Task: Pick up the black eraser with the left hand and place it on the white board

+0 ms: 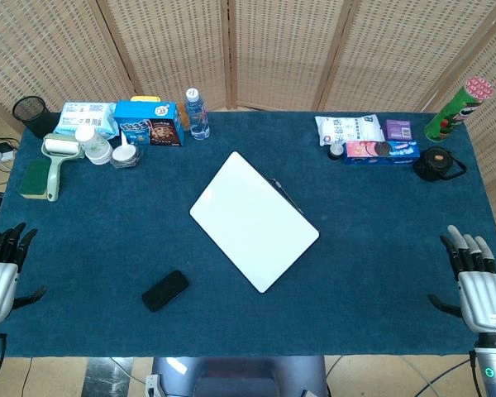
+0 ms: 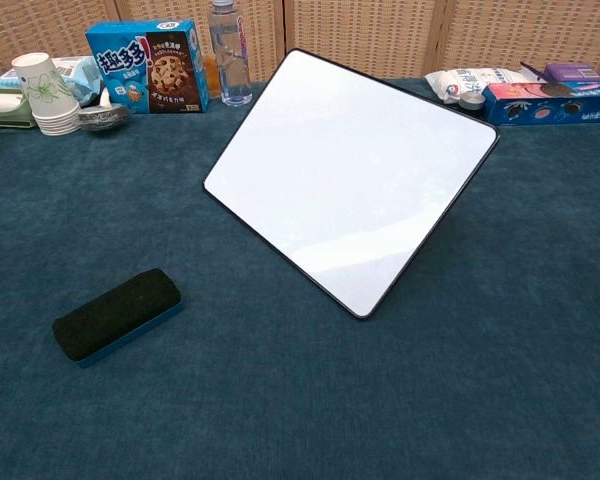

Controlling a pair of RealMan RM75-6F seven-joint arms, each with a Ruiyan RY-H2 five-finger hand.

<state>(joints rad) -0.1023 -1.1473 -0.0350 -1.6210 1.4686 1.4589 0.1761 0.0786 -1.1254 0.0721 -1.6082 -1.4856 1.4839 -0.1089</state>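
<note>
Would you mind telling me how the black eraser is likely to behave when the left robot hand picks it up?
The black eraser looks like a low oblong block lying flat, so it probably won't roll or tip. Its fuzzy dark top suggests felt, likely grippy and slightly soft rather than slippery. It appears small beside the white board, so it is probably light.

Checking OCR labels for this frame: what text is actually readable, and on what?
"趣多多": large white characters on the blue cookie box, legible in the chest view.
Smaller print on that box: too small to read.
Water bottle label: blurred.
Blue snack box, white packet, purple box: print unreadable.
Green chip can: unreadable.
White board: blank.
</note>
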